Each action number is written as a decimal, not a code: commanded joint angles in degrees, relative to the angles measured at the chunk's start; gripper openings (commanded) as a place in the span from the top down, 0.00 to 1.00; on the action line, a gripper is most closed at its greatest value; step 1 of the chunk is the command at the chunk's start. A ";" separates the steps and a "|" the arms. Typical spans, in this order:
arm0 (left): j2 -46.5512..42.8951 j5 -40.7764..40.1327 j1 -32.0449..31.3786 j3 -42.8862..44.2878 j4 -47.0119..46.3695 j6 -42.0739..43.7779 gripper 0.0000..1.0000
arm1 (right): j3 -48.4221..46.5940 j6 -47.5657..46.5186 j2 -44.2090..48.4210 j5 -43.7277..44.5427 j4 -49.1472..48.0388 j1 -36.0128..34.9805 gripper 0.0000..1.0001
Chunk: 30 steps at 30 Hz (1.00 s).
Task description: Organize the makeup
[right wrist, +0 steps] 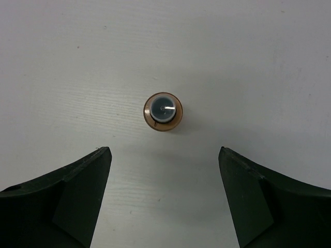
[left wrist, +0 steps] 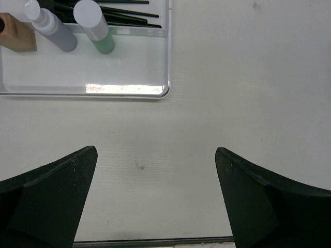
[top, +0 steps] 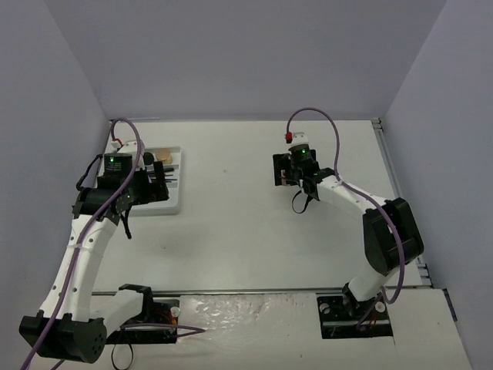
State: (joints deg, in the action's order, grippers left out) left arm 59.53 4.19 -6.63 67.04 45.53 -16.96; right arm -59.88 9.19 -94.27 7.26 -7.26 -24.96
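Left tool [left wrist: 156,152] wide open, empty, over counter [left wrist: 248,77] just off tray [left wrist: 129,89] corner | right tool [right wrist: 165,151] jaws apart, gripping nothing, above upright brown bottle [right wrist: 163,111] well right of tray | counter white, faintly ridged; walls [top: 231,54] pale lilac | grey bottle [left wrist: 54,30], green-white bottle [left wrist: 97,28], black brushes [left wrist: 129,16] inside tray

A small brown bottle [right wrist: 163,111] stands upright on the white table [right wrist: 258,62], just beyond the wide-spread gripper [right wrist: 164,151].
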 commanded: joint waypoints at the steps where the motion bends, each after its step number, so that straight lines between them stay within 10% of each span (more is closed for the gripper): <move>1: -1.90 1.12 -0.20 1.16 1.09 -0.29 0.03 | -4.57 -1.25 -4.65 -1.50 -5.72 0.27 0.22; 15: -3.19 1.65 -0.35 1.52 3.22 0.43 0.03 | -8.47 -4.48 -14.09 -1.37 -9.05 0.97 0.53; 24: -3.16 2.45 -0.31 1.35 3.13 0.55 0.03 | -6.27 -10.21 -13.54 -5.57 -11.99 0.71 0.90; 30: -2.84 4.82 -0.75 1.42 1.98 1.13 0.03 | -2.77 -13.94 -10.14 -13.12 -14.45 -3.14 0.95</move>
State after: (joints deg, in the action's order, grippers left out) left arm 57.19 6.95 -6.78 66.22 49.53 -16.74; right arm -64.54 -0.74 -109.47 0.49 -15.86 -24.88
